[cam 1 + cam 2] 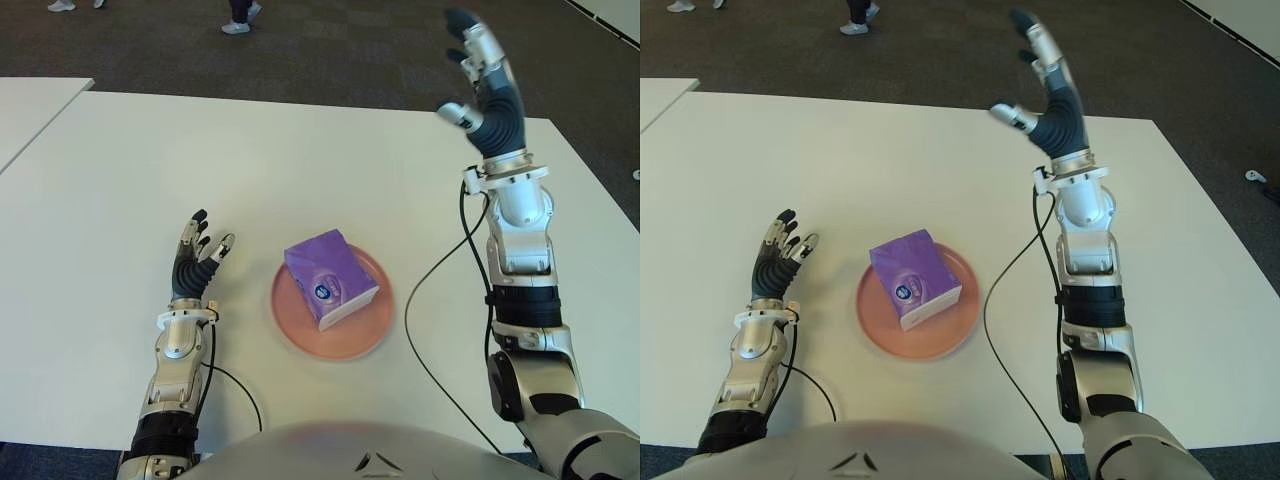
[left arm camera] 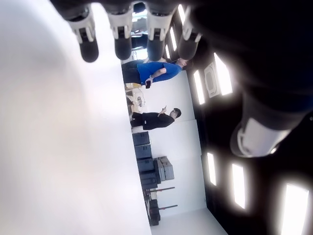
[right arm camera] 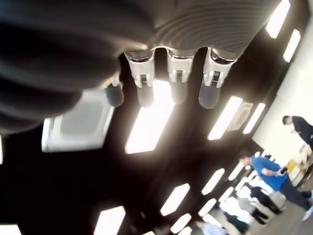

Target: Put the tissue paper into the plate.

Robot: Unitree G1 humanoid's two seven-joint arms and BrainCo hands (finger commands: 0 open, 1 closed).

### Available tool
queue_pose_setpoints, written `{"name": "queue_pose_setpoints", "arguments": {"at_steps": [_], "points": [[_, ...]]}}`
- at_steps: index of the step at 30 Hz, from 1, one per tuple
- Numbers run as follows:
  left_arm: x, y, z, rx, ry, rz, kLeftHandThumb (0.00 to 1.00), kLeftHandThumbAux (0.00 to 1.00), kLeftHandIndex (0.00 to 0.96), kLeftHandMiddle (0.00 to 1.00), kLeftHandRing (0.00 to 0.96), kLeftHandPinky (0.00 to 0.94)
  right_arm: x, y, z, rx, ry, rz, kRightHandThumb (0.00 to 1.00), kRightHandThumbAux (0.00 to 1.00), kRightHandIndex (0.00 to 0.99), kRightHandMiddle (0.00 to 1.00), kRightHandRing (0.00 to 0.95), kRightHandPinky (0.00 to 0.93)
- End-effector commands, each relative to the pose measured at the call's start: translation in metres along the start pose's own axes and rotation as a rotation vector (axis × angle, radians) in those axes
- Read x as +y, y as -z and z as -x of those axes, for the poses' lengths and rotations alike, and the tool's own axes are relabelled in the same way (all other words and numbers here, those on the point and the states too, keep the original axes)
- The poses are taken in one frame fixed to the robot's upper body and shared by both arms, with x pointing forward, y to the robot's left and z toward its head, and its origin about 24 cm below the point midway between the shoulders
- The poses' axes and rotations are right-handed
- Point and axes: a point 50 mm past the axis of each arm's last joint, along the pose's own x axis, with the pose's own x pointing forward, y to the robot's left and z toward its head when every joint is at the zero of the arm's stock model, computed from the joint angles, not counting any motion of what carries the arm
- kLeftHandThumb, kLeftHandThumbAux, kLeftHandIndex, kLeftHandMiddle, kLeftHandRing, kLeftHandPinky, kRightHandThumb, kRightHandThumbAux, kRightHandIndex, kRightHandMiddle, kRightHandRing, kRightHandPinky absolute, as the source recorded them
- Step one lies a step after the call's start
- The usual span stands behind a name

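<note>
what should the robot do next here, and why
Probably just lower the raised right hand to rest: the purple tissue pack already sits on the pink plate, and both it and the left hand are open and empty.

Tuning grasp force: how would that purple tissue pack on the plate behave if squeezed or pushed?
The purple tissue pack looks like a glossy wrapped soft block: probably light, compressible, a bit slippery. Lying flat on the pink plate, it should slide, not roll. Both hands are open, clear of it.
</note>
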Motion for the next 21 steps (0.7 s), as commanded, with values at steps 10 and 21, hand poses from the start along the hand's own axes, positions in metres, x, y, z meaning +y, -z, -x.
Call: {"name": "queue_pose_setpoints", "arguments": {"at_steps": [10, 21], "points": [[-0.003, 0.003, 0.001, 0.029, 0.016, 0.005, 0.000, 0.562, 0.000, 0.000, 0.000, 0.000, -0.018, 0.037, 0.034, 0.084, 0.286, -0.122, 0.033, 0.502, 0.000, 0.000, 0.000, 0.000], [-0.001, 0.004, -0.002, 0.029, 0.014, 0.004, 0.000, 0.565, 0.000, 0.000, 0.000, 0.000, 0.036, 0.064, 0.083, 0.239, 0.414, -0.171, 0.000, 0.501, 0.000, 0.000, 0.000, 0.000]]}}
